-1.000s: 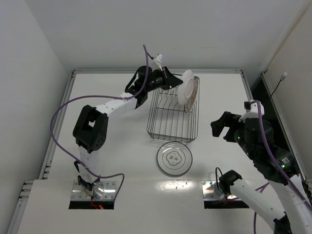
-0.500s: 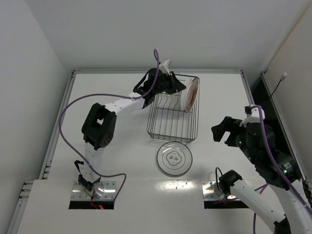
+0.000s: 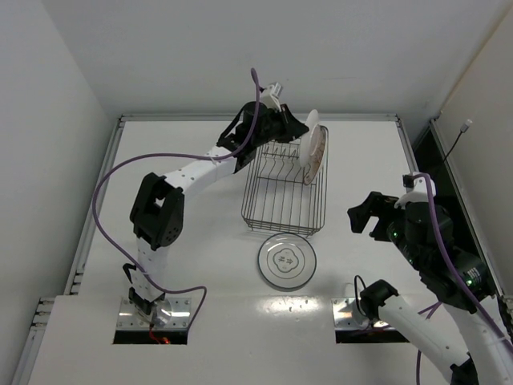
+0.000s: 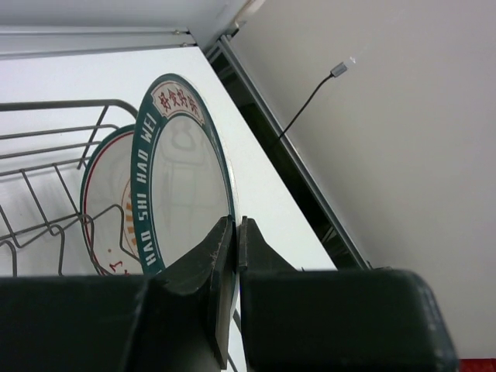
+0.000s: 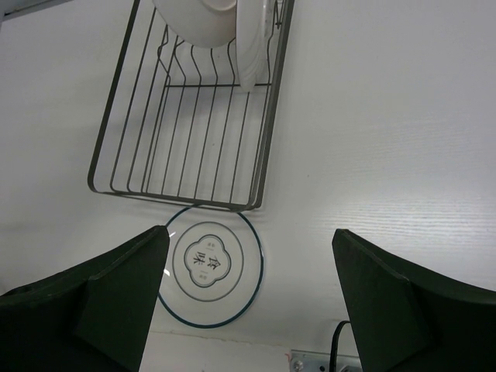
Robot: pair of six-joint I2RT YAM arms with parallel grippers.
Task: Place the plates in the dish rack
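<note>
The dark wire dish rack [image 3: 282, 196] stands mid-table. At its far right end a white plate with an orange pattern [image 4: 105, 213] stands upright. Right beside it my left gripper [image 4: 236, 232] is shut on the rim of a green-rimmed, lettered plate [image 4: 182, 182], held on edge; from above that plate [image 3: 308, 138] sits over the rack's far corner, and its lower edge is hidden. A pale grey, dark-rimmed plate [image 3: 286, 261] lies flat in front of the rack's near end. My right gripper [image 3: 365, 212] hangs open to the right of that plate [image 5: 209, 267], with nothing between its fingers.
The rack's near half [image 5: 186, 132] shows only bare divider tines. A raised ledge [image 3: 264, 117] runs along the table's far edge. A dark gap [image 3: 425, 152] lies past the right edge. The arm bases' mounting plates [image 3: 152, 309] sit at the near edge.
My left arm has shifted slightly right and turned its plate a little beside the orange-patterned plate. The right arm sank slightly, then stayed still.
</note>
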